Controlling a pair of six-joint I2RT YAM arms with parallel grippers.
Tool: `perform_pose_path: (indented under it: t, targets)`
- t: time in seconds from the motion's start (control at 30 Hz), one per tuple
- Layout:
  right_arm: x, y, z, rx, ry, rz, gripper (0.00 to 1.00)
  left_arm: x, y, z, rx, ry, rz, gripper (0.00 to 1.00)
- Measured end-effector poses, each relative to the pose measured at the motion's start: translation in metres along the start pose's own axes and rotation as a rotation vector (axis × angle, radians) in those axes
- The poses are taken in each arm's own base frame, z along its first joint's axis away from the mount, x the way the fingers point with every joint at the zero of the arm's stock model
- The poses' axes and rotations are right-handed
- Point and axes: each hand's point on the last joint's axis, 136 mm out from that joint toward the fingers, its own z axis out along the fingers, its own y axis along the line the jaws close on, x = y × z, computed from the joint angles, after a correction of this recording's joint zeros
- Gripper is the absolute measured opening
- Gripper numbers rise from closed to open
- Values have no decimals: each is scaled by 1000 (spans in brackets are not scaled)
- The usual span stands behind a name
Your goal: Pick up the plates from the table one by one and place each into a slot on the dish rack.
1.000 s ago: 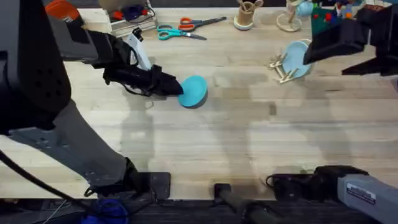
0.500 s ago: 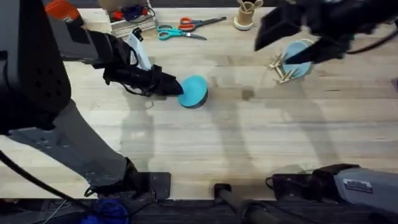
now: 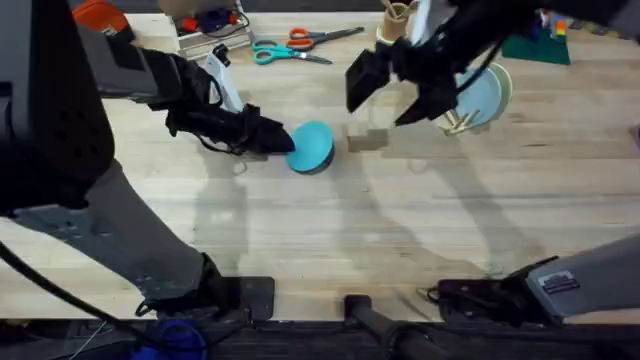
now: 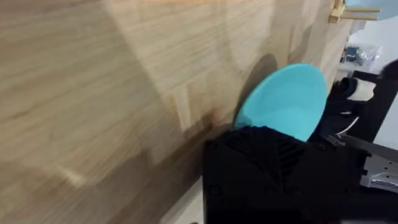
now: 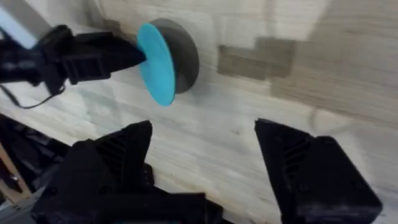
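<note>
The left end effector (image 3: 283,140) pinches the turquoise plate (image 3: 312,146) by its rim, mid-tabletop (image 3: 400,230); the wide-open right end effector (image 3: 392,88) nearby could knock it loose.

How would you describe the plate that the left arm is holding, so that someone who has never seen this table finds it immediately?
Start at the wooden table and follow the left gripper to its fingers, left of the table's middle. They are shut on a small round turquoise plate, lifted on edge. It is bright turquoise, unlike the pale blue plate in the dish rack at the far right.
</note>
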Motion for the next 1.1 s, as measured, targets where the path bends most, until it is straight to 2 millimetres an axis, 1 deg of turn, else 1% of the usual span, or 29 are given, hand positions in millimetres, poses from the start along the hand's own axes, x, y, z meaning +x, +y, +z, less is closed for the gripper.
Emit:
perform_pose_path:
  t: [0.1, 0.2, 0.3, 0.43, 0.53, 0.7, 0.87, 1.1]
  targets:
    - [-1, 4, 18, 5, 27, -4, 995, 0, 0, 0, 0, 0, 0, 42]
    - [-7, 16, 33, -13, 7, -25, 995, 0, 0, 0, 0, 0, 0, 42]
    - [-2, 24, 46, -24, 8, -42, 995, 0, 0, 0, 0, 0, 0, 42]
    - [9, 26, 66, -33, 23, -29, 995, 0, 0, 0, 0, 0, 0, 42]
    - [11, 22, 78, -40, 15, -1, 995, 0, 0, 0, 0, 0, 0, 42]
    - [11, 21, 93, -60, -8, 39, 993, 0, 0, 0, 0, 0, 0, 43]
    - [13, 27, 106, -89, -28, 63, 993, 0, 0, 0, 0, 0, 0, 42]
    - [12, 41, 113, -131, -55, 83, 995, 0, 0, 0, 0, 0, 0, 42]
